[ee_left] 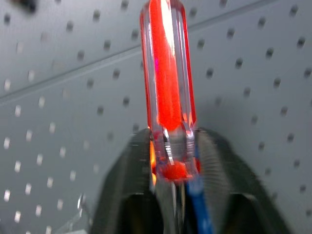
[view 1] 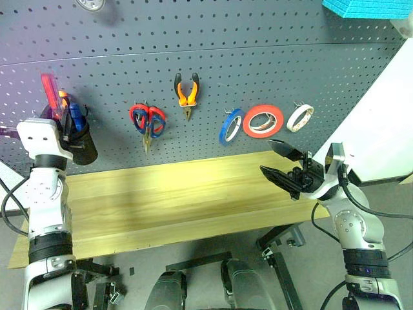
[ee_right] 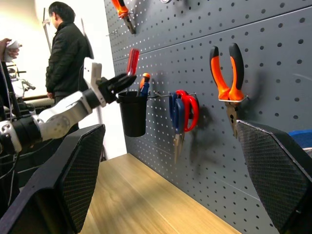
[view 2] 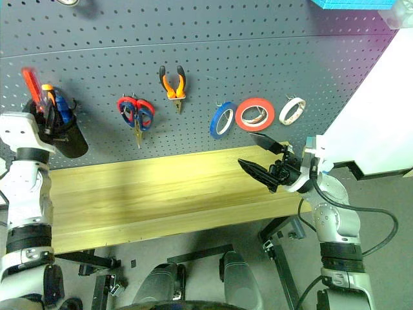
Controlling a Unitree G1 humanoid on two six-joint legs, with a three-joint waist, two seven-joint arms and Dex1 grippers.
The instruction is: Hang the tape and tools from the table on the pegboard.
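The left pincer (view 1: 64, 129) is raised at the black cup (view 1: 82, 146) on the pegboard (view 1: 258, 71), with the red-handled screwdriver (view 1: 49, 93) standing between its fingers. In the left wrist view the clear red handle (ee_left: 167, 92) rises from between the two dark fingers (ee_left: 127, 185), but its shaft is hidden below them, and whether the fingers press the handle or merely flank it cannot be told. An orange-handled and a blue-handled screwdriver (view 1: 75, 115) sit in the same cup, just beside this pincer; their lower parts are hidden inside it.

The right pincer (view 1: 281, 163) hovers over the right end of the wooden surface (view 1: 168, 200), its jaws wide apart and holding nothing. Above it on the pegboard hang the blue tape (view 1: 230, 126), the red roll (view 1: 262, 121) and the white roll (view 1: 300, 117). Further from it, toward the left pincer, hang the pliers (view 1: 186, 93) and scissors (view 1: 148, 123) with red and blue handles, though whether this is one pair or more is hard to make out.

In the right wrist view a person in a dark jacket (ee_right: 66, 51) stands beyond the left arm, partly hidden by it.
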